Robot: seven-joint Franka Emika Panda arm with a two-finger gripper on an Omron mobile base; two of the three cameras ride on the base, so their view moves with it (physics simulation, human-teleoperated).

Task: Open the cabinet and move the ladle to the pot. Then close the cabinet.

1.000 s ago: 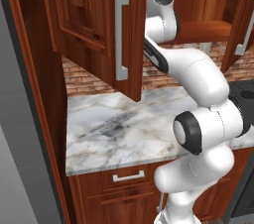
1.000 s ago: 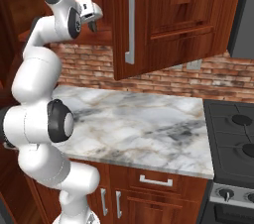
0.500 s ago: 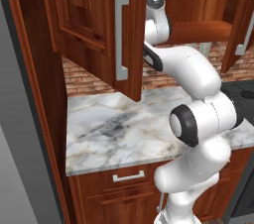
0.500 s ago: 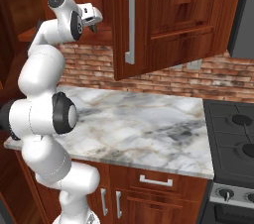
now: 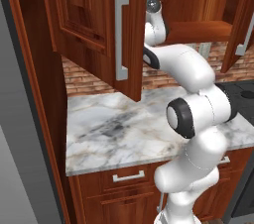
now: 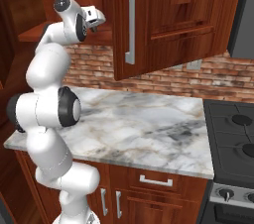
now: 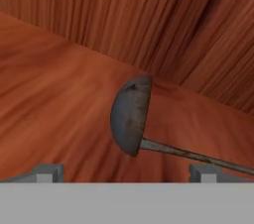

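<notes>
Since a second ago our arm has swung deeper into the cabinet (image 5: pixel 89 25), whose doors stand open above the marble bench (image 5: pixel 114 129). We see the end effector (image 6: pixel 95 18) reaching in over the inner shelf (image 7: pixel 59 99), jaws spread wide and holding nothing. The ladle (image 7: pixel 131 116) lies on that shelf just ahead of the fingertips (image 7: pixel 48 172), bowl between them, handle trailing toward the right finger. We judge it light, stiff and a little slick; the slim handle near the bowl looks like the best place to pinch.
</notes>
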